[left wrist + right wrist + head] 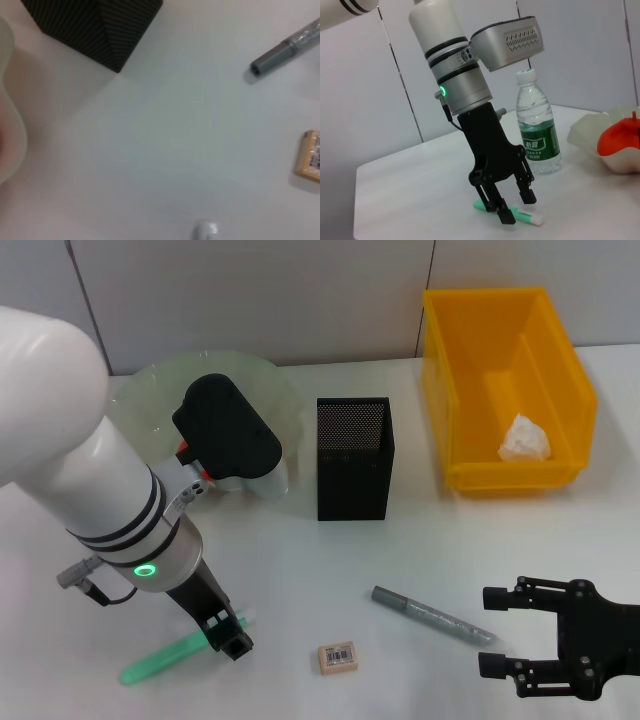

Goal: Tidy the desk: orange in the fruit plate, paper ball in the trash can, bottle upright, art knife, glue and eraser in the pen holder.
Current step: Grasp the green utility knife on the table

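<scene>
White surface (300,570) carrying a part-tidied desk: red-orange round orange (618,140) already lying in the translucent pale-green ruffled fruit plate (135,395), crumpled white paper ball (524,438) in the bright yellow rectangular trash can (470,350), clear green-labelled bottle (536,127) upright. Left pincer (512,206), fingers apart, straddles the mint-green glue stick (165,658) lying flat, apparently to lift it toward the black mesh pen holder (353,460). Right pincer (497,632), open and empty, waits beside the grey art knife (430,615); tan eraser (337,657) remains loose.
</scene>
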Controlling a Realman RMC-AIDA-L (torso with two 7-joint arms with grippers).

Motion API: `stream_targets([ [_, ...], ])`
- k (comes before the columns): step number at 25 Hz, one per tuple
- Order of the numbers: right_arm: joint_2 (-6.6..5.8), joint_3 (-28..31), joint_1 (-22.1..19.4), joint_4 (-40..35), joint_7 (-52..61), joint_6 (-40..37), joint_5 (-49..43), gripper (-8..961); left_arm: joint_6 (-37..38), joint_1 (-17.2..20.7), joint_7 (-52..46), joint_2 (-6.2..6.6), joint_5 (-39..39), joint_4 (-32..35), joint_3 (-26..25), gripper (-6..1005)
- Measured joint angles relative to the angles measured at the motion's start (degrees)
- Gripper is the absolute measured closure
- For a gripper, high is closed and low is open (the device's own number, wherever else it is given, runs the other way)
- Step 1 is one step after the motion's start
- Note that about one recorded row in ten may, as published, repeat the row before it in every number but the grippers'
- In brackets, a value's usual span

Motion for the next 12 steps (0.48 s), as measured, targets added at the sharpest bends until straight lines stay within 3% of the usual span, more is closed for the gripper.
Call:
stream_targets([
  [12,0.0,-0.09,0.14,-0.23,0.0,0.12,-0.07,179,-0.53,-2.27,0.0,0.0,0.03,-3.33,-0.21,444],
])
